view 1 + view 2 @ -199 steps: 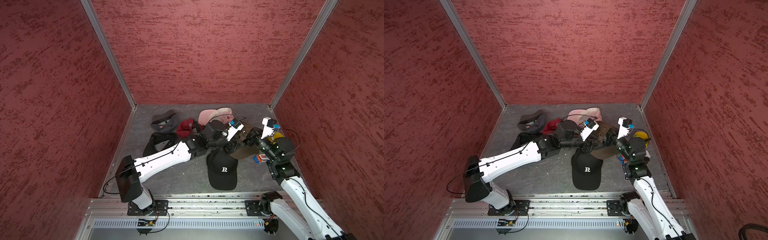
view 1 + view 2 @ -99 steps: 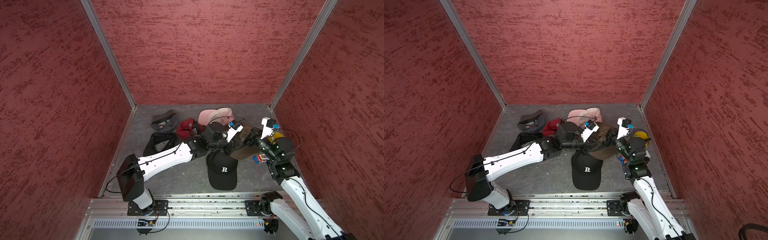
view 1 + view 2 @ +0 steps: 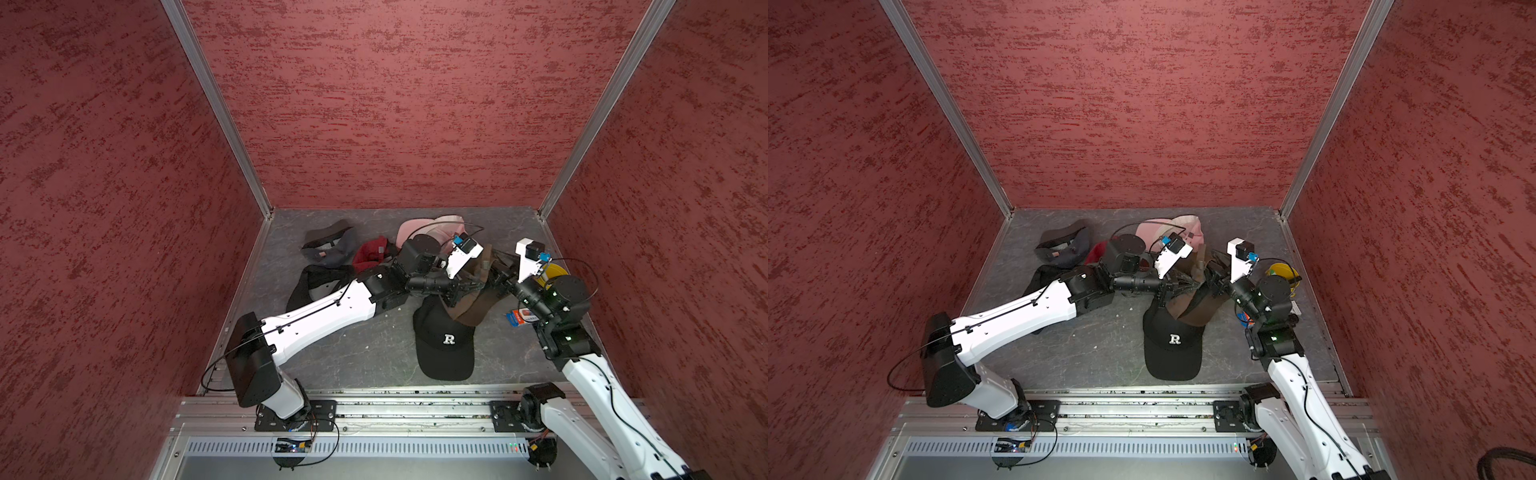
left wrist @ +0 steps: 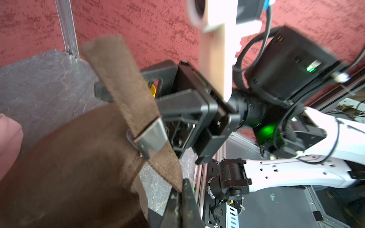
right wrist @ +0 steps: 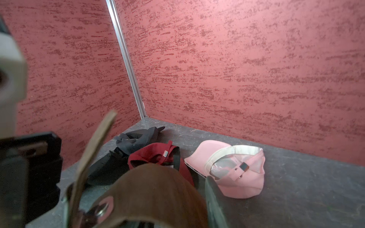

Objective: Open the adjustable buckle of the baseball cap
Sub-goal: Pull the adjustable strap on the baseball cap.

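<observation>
Landmark: black R cap (image 3: 446,340); nearest of the caps, lying flat; all places are taken from it
Task item: brown baseball cap (image 3: 471,307); just behind the black R cap, overlapping its rear edge; held up between both arms; matte suede-like cloth, soft dome
Left gripper (image 4: 180,197): jaws closed hard on the strap's end opposite the free tail
Strap (image 4: 118,75): flat woven brown webbing; long axis runs straight from the left tips through the buckle to a square-cut tail
Buckle (image 4: 149,136): folded brushed-metal clamp, shiny; sits on the webbing, looks not yet released
Right gripper (image 3: 495,277): jaws apart; the cap's rear band lies between them, no clamp visible; just beside the buckle, nearer it than the left tips
Judgement: the right arm is better placed for the buckle; the left anchors the strap along its axis
Farthest: red cap (image 3: 368,255), pink cap (image 5: 243,183), grey cap (image 3: 332,245); well behind the black R cap; limp cloth
</observation>
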`<state>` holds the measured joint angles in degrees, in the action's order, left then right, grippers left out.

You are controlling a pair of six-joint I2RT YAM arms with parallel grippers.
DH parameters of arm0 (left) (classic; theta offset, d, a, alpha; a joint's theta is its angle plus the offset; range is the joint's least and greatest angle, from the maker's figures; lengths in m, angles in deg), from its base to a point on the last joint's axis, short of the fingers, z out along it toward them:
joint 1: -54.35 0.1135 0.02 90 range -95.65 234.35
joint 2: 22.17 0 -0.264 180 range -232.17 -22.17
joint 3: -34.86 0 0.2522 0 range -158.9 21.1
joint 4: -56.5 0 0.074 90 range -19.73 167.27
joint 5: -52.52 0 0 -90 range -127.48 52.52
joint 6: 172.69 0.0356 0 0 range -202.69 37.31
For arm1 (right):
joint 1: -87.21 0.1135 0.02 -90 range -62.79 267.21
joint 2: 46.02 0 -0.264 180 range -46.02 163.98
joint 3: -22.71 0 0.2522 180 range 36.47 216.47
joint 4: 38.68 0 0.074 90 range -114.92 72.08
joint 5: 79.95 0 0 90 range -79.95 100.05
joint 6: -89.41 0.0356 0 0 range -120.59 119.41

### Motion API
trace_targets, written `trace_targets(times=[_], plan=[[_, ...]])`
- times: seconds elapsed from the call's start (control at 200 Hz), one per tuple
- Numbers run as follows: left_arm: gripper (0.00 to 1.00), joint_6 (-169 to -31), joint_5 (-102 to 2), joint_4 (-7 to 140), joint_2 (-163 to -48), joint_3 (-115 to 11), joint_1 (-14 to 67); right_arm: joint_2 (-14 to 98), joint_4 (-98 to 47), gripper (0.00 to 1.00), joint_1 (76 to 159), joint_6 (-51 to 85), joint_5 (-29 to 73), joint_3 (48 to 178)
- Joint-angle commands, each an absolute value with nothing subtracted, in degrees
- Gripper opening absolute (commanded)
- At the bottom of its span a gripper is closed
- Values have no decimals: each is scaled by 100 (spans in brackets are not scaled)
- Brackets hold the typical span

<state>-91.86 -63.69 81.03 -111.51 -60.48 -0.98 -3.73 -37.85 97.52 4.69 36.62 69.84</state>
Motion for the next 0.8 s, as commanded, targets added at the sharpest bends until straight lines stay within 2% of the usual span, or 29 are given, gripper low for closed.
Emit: trace_targets(times=[0.0,0.401,0.606,0.796], plan=[[0,-9106,-6635,8249,-10975,-6233,-21,-555,-3779,44,9785,-168,3938,6946],[0,-9141,-7006,8261,-11251,-6641,113,-826,-4103,44,9837,-520,4544,6764],[0,-9095,-7172,8353,-11430,-6902,118,-736,-4165,36,9846,-424,4634,6714],[0,-9071,-7271,8448,-11577,-7048,117,-631,-4857,25,9846,95,4679,6570]])
